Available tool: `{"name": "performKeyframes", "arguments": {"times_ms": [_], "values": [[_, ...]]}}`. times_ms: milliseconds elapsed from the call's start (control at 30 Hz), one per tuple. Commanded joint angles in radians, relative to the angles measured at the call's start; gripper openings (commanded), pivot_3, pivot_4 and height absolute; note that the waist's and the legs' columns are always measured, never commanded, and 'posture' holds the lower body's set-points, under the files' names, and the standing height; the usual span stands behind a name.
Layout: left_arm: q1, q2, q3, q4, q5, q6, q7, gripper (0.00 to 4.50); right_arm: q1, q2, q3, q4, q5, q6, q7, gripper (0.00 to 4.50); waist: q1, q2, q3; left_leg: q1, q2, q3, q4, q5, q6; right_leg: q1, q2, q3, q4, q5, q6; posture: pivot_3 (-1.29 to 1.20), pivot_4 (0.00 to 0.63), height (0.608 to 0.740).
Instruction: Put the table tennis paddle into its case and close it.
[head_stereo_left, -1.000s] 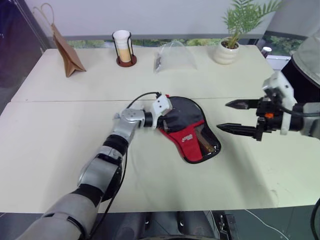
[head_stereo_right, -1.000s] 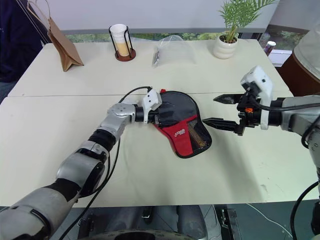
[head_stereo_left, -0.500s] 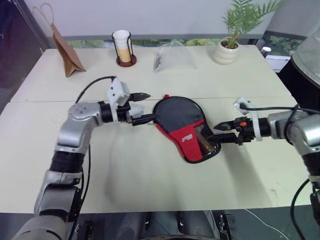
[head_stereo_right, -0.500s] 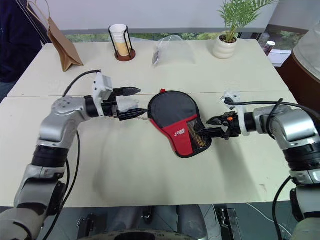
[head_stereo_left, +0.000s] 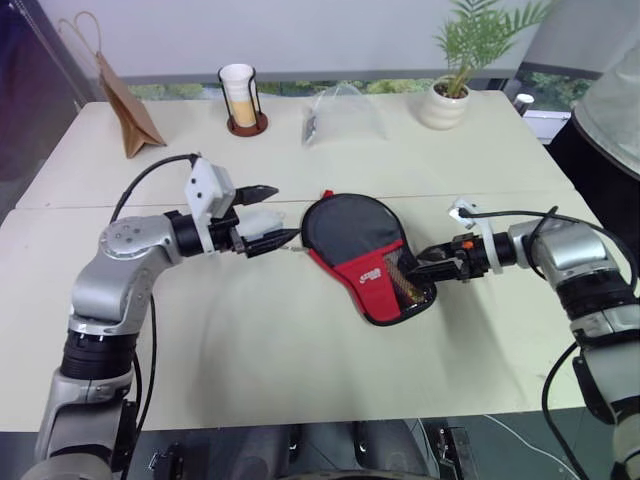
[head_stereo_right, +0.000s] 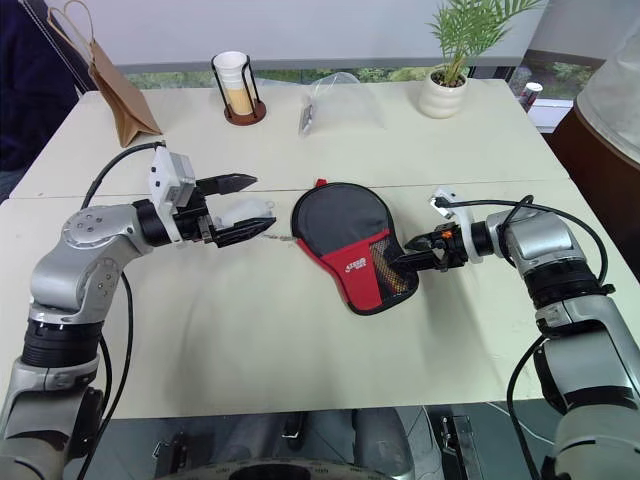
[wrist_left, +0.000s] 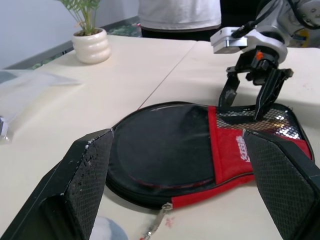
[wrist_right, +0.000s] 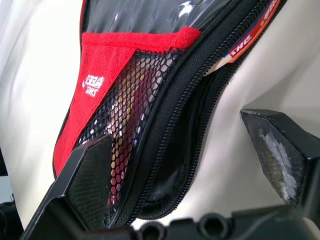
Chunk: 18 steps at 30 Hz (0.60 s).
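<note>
free: bare table (head_stereo_left: 250, 340) around case (head_stereo_left: 365, 245) | obstacles: cup holder (head_stereo_left: 240, 98), plant pot (head_stereo_left: 443, 104) at far edge

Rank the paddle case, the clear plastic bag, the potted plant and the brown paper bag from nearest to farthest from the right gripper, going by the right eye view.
From the right gripper:
1. Paddle case, at its fingertips, mid-table.
2. Potted plant, far edge, right side.
3. Clear plastic bag, far edge, centre; close to the plant's distance, so this order is tentative.
4. Brown paper bag, far left corner.

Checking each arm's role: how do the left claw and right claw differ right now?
The left claw hangs above the table, off the case's round end; the right claw is low at the case's narrow mesh end, one finger over the mesh. Both are open and hold nothing.
</note>
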<state>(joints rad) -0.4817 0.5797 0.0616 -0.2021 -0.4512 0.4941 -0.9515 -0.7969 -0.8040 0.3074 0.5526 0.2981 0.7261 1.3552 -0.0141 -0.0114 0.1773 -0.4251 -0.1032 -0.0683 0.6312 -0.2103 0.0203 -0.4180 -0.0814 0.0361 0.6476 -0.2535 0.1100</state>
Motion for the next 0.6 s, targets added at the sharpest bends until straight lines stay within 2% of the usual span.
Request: {"name": "performKeyframes", "arguments": {"times_ms": [33,100,200,300,467,600], "values": [[-0.007,0.014,0.036,-0.046,-0.028,0.003,0.027,4.28,0.034,0.026,0.035,-0.043,-0.025,0.024,0.038,3.67,0.000,0.000,0.000,0.000,0.000,0.000,0.000,0.000,0.000,0.000,0.000,0.000,0.000,0.000,0.000,0.00,0.150,0.734],[-0.007,0.017,0.037,-0.048,-0.032,0.003,0.036,4.28,0.049,0.033,0.040,-0.069,-0.032,0.034,0.046,2.80,0.000,0.000,0.000,0.000,0.000,0.000,0.000,0.000,0.000,0.000,0.000,0.000,0.000,0.000,0.000,0.00,0.150,0.734],[-0.009,0.019,0.038,-0.049,-0.038,-0.001,0.049,4.28,0.063,0.051,0.041,-0.082,-0.044,0.050,0.046,1.24,-0.003,0.000,-0.001,0.000,0.000,0.000,-0.001,0.000,0.000,-0.001,0.001,0.000,0.000,0.000,0.000,0.00,0.150,0.734],[-0.013,0.021,0.039,-0.047,-0.040,-0.006,0.058,4.28,0.073,0.062,0.037,-0.080,-0.052,0.066,0.039,0.02,-0.004,0.000,-0.001,0.000,0.001,0.000,-0.001,0.000,0.000,-0.001,0.001,0.000,0.000,0.000,0.000,0.00,0.150,0.734],[-0.015,0.022,0.042,-0.044,-0.043,-0.014,0.068,4.28,0.127,0.044,-0.010,-0.147,-0.013,0.176,0.024,0.02,0.002,0.000,-0.001,0.000,0.001,0.000,-0.001,0.000,0.000,0.000,0.001,0.000,0.000,0.000,0.000,0.00,0.150,0.734],[-0.012,0.020,0.041,-0.050,-0.047,-0.017,0.079,4.28,0.234,0.021,-0.096,-0.349,0.091,0.374,-0.023,0.02,0.006,-0.001,-0.001,0.000,0.001,-0.001,-0.001,0.000,0.000,-0.001,0.000,0.000,-0.001,0.000,0.000,0.00,0.150,0.734]]}}
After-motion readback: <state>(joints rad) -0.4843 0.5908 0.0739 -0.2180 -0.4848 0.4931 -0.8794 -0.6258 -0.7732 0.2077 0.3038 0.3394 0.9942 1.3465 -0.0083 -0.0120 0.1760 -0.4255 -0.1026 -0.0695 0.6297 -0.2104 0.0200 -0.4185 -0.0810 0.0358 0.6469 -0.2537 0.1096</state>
